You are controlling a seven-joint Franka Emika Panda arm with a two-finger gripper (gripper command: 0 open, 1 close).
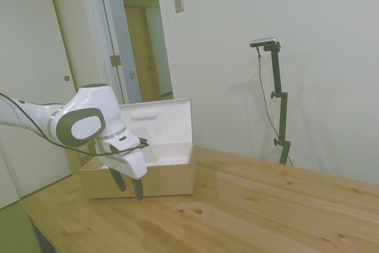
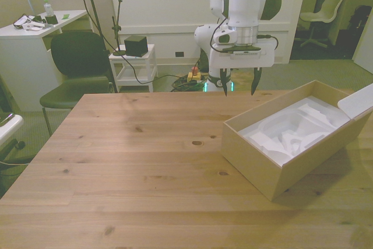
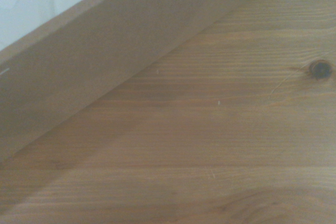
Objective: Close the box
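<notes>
The box (image 2: pixel 254 157) is a long tan cardboard carton with a white moulded inside, lying on the wooden table at the front view's right. Its lid (image 1: pixel 160 124) stands open at the far short end, white on the inner face, with an oval cutout near the top. A corner of the lid (image 2: pixel 356 102) shows at the front view's right edge. My gripper (image 2: pixel 239 90) hangs open above the table beside the box's near long wall (image 1: pixel 142 182), with nothing between its fingers. The wrist view shows that tan wall (image 3: pixel 105 51) slanting across bare table wood (image 3: pixel 220 140).
The wooden table (image 2: pixel 128 161) stretches wide toward the front view's left. Off the table stand a dark chair (image 2: pixel 78 65), a white desk (image 2: pixel 29 33) and a small white shelf unit (image 2: pixel 135 65). A doorway (image 1: pixel 142 39) opens behind the box in the side view.
</notes>
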